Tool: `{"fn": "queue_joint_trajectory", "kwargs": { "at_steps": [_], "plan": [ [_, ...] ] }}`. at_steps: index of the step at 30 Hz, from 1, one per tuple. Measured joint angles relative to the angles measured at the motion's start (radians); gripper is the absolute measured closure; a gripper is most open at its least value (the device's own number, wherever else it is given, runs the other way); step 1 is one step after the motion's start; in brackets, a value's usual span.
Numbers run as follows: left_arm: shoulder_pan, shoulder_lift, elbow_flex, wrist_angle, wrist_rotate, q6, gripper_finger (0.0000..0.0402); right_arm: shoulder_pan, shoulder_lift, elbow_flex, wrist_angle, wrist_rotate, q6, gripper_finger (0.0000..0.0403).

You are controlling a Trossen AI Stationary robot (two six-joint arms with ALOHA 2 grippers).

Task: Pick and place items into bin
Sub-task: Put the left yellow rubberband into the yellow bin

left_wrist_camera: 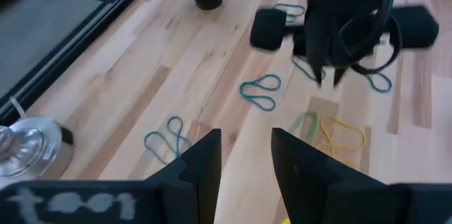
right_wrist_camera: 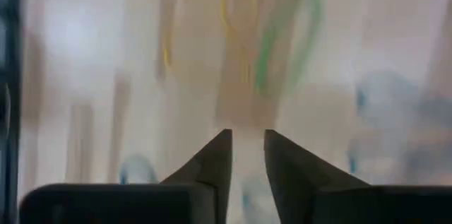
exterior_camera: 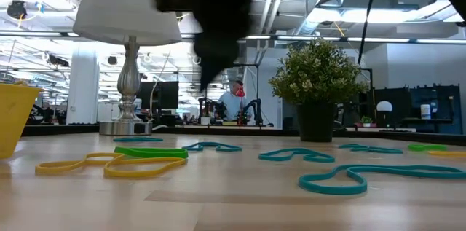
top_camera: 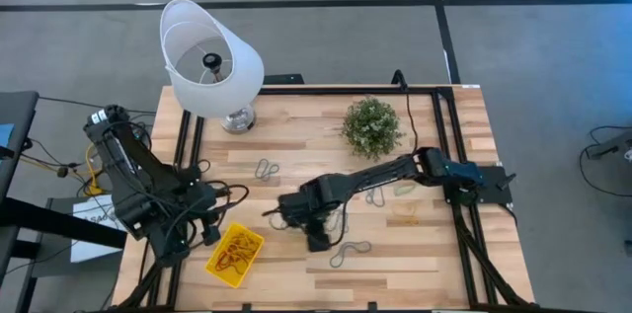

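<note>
1. High view: right gripper (top_camera: 279, 216) sits mid-table, arm stretched toward the left side. Bin (top_camera: 235, 253) lies just beyond it on the left-front, w/ a heap of loops inside. Bands are scattered around: grey loop (top_camera: 351, 252) just in front of the arm, grey one (top_camera: 268, 169) toward the lamp (top_camera: 210, 59), green (top_camera: 405, 190) & yellow (top_camera: 405, 217) further right. Left gripper (top_camera: 209, 235) waits right beside the bin. Right arm is nearer the loose bands; nothing visibly held.

2. Low view: bands lie flat on the wood. Yellow pair (exterior_camera: 109, 164) and green strip (exterior_camera: 151, 152) are nearest the bin, whose edge shows at far left; teal loops (exterior_camera: 342, 178) to the right. Long axes run roughly across the table. Plant (exterior_camera: 317, 85) stands behind.

3. Left wrist view: left fingers (left_wrist_camera: 205, 164) are parted, empty. Right arm hangs ahead over teal, green & yellow bands.

4. Right wrist view: blurred. Right fingers (right_wrist_camera: 217, 157) show a narrow gap w/ nothing between them. Green (right_wrist_camera: 282, 37) & yellow (right_wrist_camera: 167, 44) streaks lie ahead, long axes in line w/ the fingers. My guess: next grab is one of these.
</note>
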Motion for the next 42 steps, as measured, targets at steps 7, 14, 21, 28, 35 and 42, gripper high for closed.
{"fn": "queue_joint_trajectory", "kwargs": {
  "at_steps": [7, 14, 21, 28, 35, 42],
  "plan": [
    [0.1, 0.003, -0.083, 0.271, 0.025, 0.235, 0.0288, 0.044, -0.179, -0.001, -0.219, 0.135, -0.032, 0.0353],
    [0.254, 0.003, -0.237, 0.663, 0.204, 0.52, 0.0288, 0.016, -0.518, 0.0, -0.409, 0.319, 0.066, 0.0354],
    [0.416, 0.06, -0.24, 0.766, 0.429, 0.704, 0.0288, 0.028, -0.891, -0.149, -0.295, 0.516, 0.182, 0.0354],
    [0.473, 0.317, -0.24, 1.032, 0.686, 0.862, 0.0288, 0.043, -1.171, -0.617, 0.045, 0.504, 0.274, 0.0354],
    [0.473, 0.529, -0.241, 1.153, 0.908, 0.917, 0.0288, 0.063, -1.276, -0.909, 0.135, 0.475, 0.343, 0.0354],
    [0.475, 0.573, -0.241, 1.158, 0.892, 1.028, 0.0288, 0.09, -1.28, -0.949, 0.185, 0.476, 0.361, 0.0354]
  ]
}}
